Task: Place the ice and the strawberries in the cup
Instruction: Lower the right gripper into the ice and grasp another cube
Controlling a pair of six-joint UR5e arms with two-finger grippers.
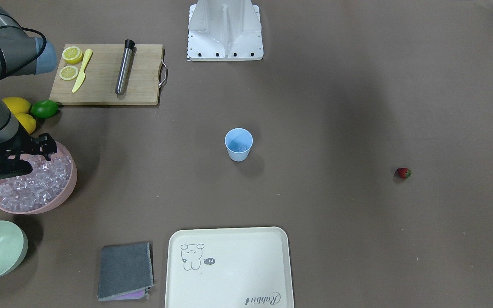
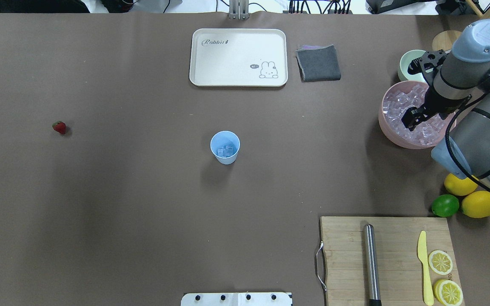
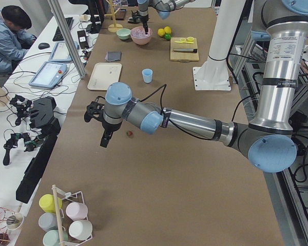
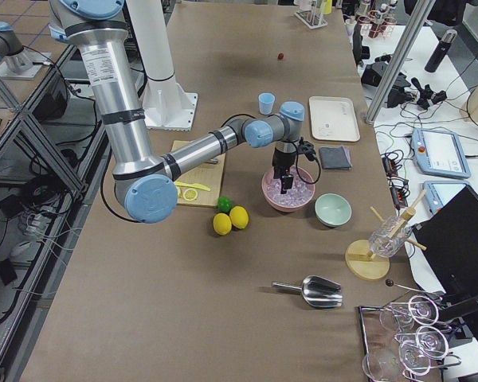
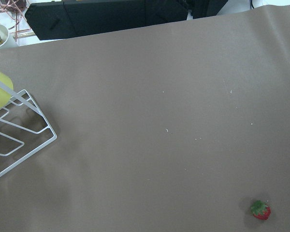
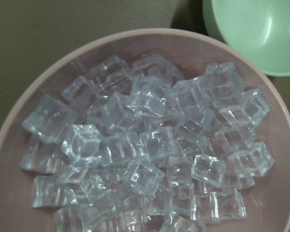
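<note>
You've got a brown table [image 2: 143, 212]. Cup [image 2: 225, 147] sits mid-table, strawberry [image 2: 59, 127] well apart on robot's L side. Far edge: cream tray [image 2: 228, 63], grey cloth [image 2: 317, 63] just beside. R side: pink bowl [image 2: 391, 132] near green bowl [image 2: 407, 63], 2 lemons [image 2: 479, 204] + lime [image 2: 445, 205] clustered. Cutting board [image 2: 398, 250] lies by robot's edge.

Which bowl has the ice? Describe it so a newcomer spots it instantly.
Start at the wooden cutting board on the robot's right. Beyond the lemons and lime sits the pink bowl, with a pale green bowl just past it. Only the pink one is heaped with clear ice cubes.
</note>
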